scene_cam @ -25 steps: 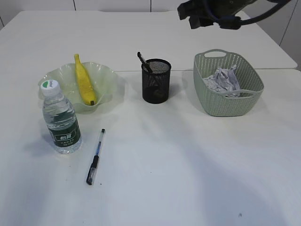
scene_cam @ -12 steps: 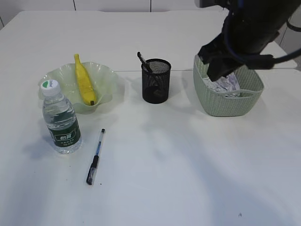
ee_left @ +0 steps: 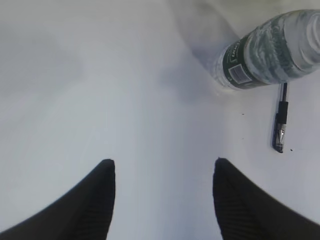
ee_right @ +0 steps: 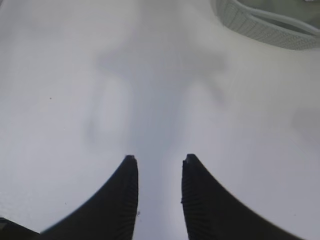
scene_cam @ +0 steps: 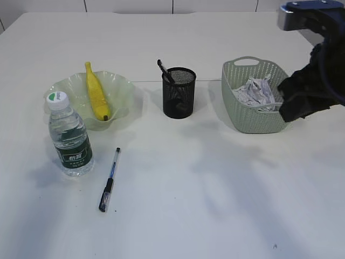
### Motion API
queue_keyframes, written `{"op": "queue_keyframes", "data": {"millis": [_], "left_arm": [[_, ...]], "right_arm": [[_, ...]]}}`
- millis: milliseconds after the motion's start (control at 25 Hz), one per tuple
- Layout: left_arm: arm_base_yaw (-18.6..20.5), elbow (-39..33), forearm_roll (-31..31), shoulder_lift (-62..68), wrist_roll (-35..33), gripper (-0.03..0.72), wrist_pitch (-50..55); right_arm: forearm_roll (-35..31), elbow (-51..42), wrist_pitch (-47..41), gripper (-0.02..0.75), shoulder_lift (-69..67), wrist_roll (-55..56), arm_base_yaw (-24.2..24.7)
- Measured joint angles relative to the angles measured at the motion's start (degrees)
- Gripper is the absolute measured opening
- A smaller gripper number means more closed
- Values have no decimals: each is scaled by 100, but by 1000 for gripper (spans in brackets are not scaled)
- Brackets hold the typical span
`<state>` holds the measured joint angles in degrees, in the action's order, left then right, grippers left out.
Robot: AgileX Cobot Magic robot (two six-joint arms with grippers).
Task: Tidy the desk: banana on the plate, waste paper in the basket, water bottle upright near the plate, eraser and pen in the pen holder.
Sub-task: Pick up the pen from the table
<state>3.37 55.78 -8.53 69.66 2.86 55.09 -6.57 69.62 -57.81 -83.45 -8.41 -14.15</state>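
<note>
A blue-barrelled pen point(scene_cam: 110, 180) lies flat on the white desk point(scene_cam: 205, 205) in the lower left of the exterior view, its dark tip toward the bottom edge. Just beside it, to its upper left, the water bottle point(scene_cam: 69, 135) stands upright with its white and green cap on top, near the green plate point(scene_cam: 123, 91). The banana point(scene_cam: 96, 93) rests in that plate, its dark end pointing toward the front rim. At the middle of the frame stands the black mesh pen holder point(scene_cam: 179, 93), with a dark pen-like stick point(scene_cam: 164, 70) leaning out of its left side. To the right, the green basket point(scene_cam: 253, 120) holds crumpled waste paper point(scene_cam: 255, 91).

The right arm point(scene_cam: 312, 70) hangs at the right edge, partly covering the basket's right end. In its wrist view the right claw point(ee_right: 159, 160) is released, its jaws narrowly apart over bare desk. The left claw point(ee_left: 164, 162) is released too, jaws wide apart and grasping nothing, with bottle and pen in the upper right of its view.
</note>
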Motion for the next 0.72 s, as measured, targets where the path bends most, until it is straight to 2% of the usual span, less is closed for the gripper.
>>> {"op": "queue_keyframes", "data": {"millis": [320,720], "left_arm": [[0,0,-23,-342,0,431,138],[-88,0,-151,-702,0,431,329]], "right_arm": [[-118,-356,-122,235,664,-44,536],[-152,-389,-192,235,706,-57,572]]}}
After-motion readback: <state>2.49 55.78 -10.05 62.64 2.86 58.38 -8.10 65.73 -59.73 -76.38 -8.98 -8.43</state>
